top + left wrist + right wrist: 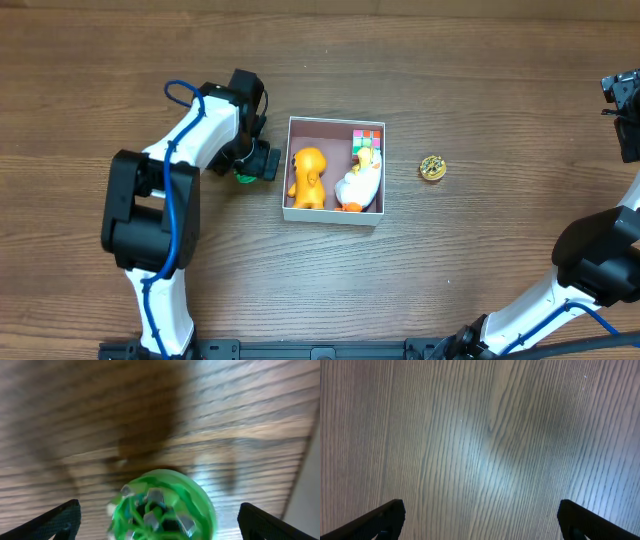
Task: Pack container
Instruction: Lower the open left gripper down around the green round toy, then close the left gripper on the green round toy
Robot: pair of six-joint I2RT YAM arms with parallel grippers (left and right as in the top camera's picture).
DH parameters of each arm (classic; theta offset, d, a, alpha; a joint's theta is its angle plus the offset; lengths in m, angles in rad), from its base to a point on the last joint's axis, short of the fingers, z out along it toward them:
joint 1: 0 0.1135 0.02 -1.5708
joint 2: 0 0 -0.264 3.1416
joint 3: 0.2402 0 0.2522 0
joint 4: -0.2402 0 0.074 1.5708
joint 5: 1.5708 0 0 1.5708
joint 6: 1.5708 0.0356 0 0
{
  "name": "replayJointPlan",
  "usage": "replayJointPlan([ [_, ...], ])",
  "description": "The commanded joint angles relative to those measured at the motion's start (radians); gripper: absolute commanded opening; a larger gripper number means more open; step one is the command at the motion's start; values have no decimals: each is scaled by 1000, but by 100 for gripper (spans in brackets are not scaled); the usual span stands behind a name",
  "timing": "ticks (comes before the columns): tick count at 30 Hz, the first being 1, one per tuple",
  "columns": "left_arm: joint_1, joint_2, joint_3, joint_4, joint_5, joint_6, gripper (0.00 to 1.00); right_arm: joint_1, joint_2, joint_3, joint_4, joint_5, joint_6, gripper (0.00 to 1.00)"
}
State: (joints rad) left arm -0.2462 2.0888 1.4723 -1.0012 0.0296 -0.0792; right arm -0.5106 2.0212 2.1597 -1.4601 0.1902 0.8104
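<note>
Container: the container (pixel 320 133) is sitting near the middle of the wooden counter (pixel 480 260), with its open side facing up.
Heading: it is looking close to square from overhead, so no long axis is showing; its walls are running almost in line with the counter's edges, turned slightly clockwise.
Contents: an orange toy animal (pixel 307 177) is lying in the left half, a white duck toy (pixel 360 183) is lying in the right half, and a multicoloured cube (pixel 367 138) is sitting in the far right corner, just beyond the duck.
Left pincer: the left pincer (pixel 161 521) is hanging just left of the container with its fingers spread wide apart, and a green ball toy (pixel 162 507) is lying on the counter between them; I cannot tell whether either finger is touching it.
Right pincer: the right pincer (pixel 481 520) is hovering over bare wood at the far right, fingers wide apart and gripping nothing.
Loose item: a small round golden object (pixel 432 167) is lying on the counter near the container's right wall, apart from it.
</note>
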Motion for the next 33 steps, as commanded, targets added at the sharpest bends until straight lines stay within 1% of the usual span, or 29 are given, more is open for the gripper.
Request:
replayJointPlan([
  [1, 6, 24, -6, 5, 23, -15, 100, -1, 1, -1, 0, 10, -8, 100],
  [7, 6, 24, -6, 4, 23, -15, 100, -1, 1, -1, 0, 10, -8, 100],
  [14, 6, 24, 2, 5, 23, -15, 88, -1, 1, -1, 0, 10, -8, 100],
  [18, 6, 24, 10, 5, 21, -15, 76, -1, 1, -1, 0, 10, -8, 100],
  [21, 6, 24, 21, 3, 21, -15, 72, -1, 1, -1, 0, 10, -8, 100],
  [24, 6, 24, 36, -2, 21, -14, 70, -1, 1, -1, 0, 10, -8, 100],
  [27, 6, 24, 60, -9, 14, -14, 65, -1, 1, -1, 0, 10, -8, 100],
  [31, 6, 24, 98, -19, 11, -14, 62, -1, 1, -1, 0, 10, -8, 100],
  [33, 6, 24, 111, -19, 11, -14, 57, -1, 1, -1, 0, 10, -8, 100],
])
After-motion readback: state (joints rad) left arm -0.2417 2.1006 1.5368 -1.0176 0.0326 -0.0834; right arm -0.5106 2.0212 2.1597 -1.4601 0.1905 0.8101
